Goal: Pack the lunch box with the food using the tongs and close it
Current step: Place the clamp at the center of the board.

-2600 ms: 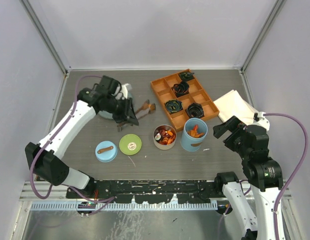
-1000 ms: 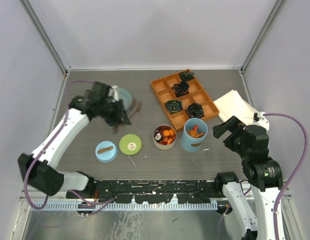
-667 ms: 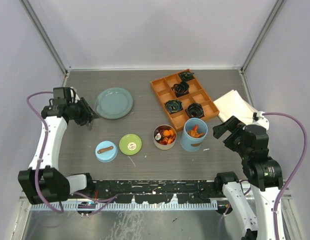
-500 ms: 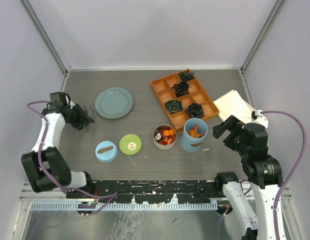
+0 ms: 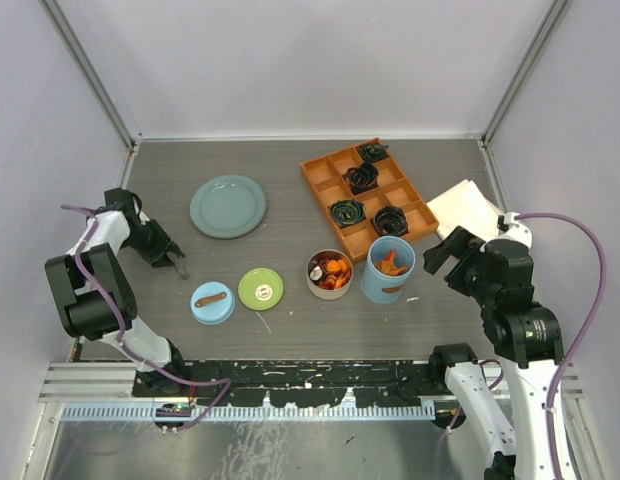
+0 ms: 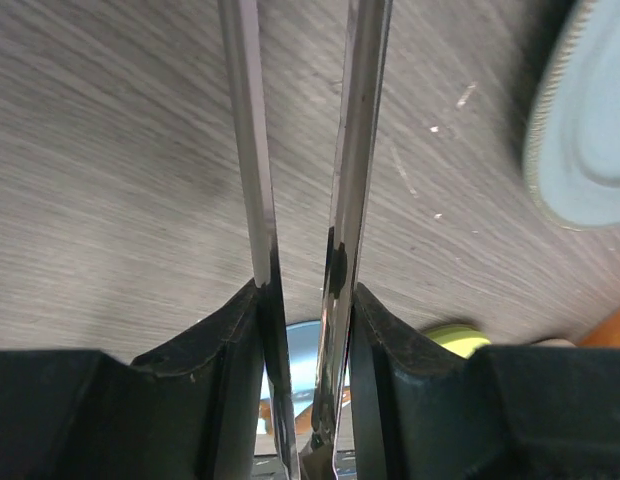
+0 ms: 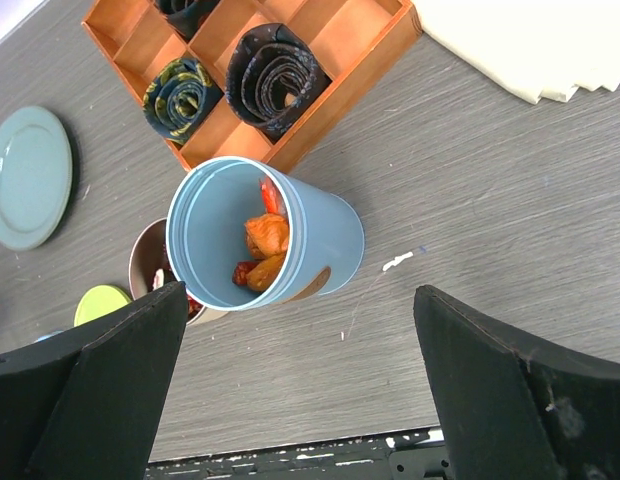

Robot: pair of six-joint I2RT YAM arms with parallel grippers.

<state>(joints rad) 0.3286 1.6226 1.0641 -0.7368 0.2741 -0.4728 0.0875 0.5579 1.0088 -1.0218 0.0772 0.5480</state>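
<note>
Tongs (image 6: 358, 150) gripped in left fingers (image 6: 205, 370), long axis straight out ahead, right fingers (image 7: 100, 390) spread wide, empty

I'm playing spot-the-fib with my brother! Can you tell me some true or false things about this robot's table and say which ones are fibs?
1. The blue cylinder has food inside it. True.
2. The teal plate has food on it. False: no food shows on the plate.
3. The left hand grips the tongs. True.
4. The green lid covers the steel tin. False: the lid lies on the table beside the tin, which is open.
5. The right hand holds a lid. False: it is open and holds nothing.
</note>
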